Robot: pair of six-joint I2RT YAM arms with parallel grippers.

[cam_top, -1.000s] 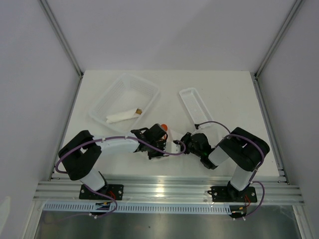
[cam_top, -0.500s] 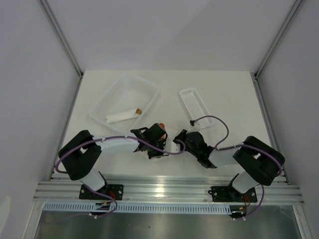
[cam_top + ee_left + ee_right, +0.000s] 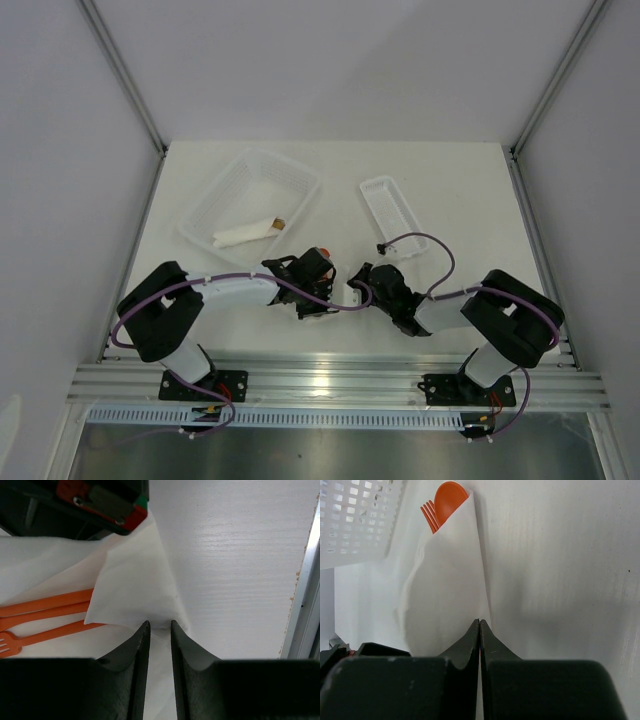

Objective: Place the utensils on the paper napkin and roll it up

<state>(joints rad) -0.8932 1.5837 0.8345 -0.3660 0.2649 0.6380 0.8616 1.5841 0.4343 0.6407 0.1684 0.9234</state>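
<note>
Napkin [image 3: 445, 590] is lying on table [image 3: 450, 190] at abt 6 o'clock from table's centre, btwn the two arms, and is wrapping partly round the utensils [image 3: 47, 607].

In R wrist view, spoon [image 3: 451, 495] bowl and fork [image 3: 428, 514] tines are sticking out of napkin's 12 o'clock end, near the basket [image 3: 300, 180] wall. In L wrist view, orange handles are running toward 9 o'clock, w/ a folded flap lying over their 3 o'clock ends.

L gripper [image 3: 157, 630] is resting low on the napkin, jaws standing a little apart. Flap's corner is sitting in the gap, not visibly pinched.

R gripper [image 3: 479, 627] is facing it from the opposite side, fingers pressing tight together. Tips are touching napkin's near edge; can't tell if any paper is caught btwn them.

Basket is sitting at 10 o'clock, holding a white roll [image 3: 245, 234] w/ brown tip. Narrow tray [image 3: 378, 185] is lying at 2 o'clock, well apart from napkin.
</note>
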